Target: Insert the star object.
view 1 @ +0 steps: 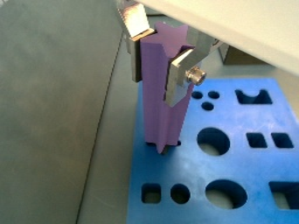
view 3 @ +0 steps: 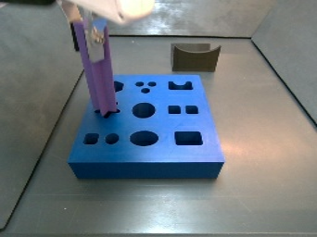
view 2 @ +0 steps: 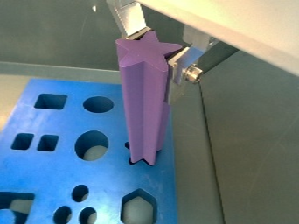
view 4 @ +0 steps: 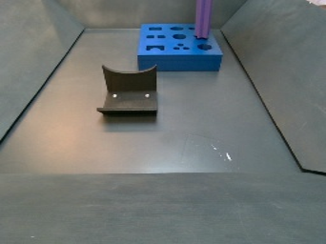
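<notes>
The star object [view 1: 162,96] is a long purple rod with ridged sides. It stands upright between the silver fingers of my gripper [view 1: 158,61], which is shut on its upper end. It also shows in a wrist view [view 2: 146,96], where the gripper [view 2: 152,52] clamps just under its star-shaped top. The rod's lower end sits at a hole near one edge of the blue block [view 2: 59,149]. In a side view the rod [view 3: 96,69] rises from the blue block [view 3: 148,139] with the gripper [view 3: 87,23] at its top. The rod [view 4: 204,14] shows in a side view at the far end.
A small dark olive curved piece [view 3: 195,57] stands behind the block, and lies mid-floor in a side view [view 4: 128,92]. The blue block [view 4: 178,48] has several shaped holes. Grey walls enclose the floor.
</notes>
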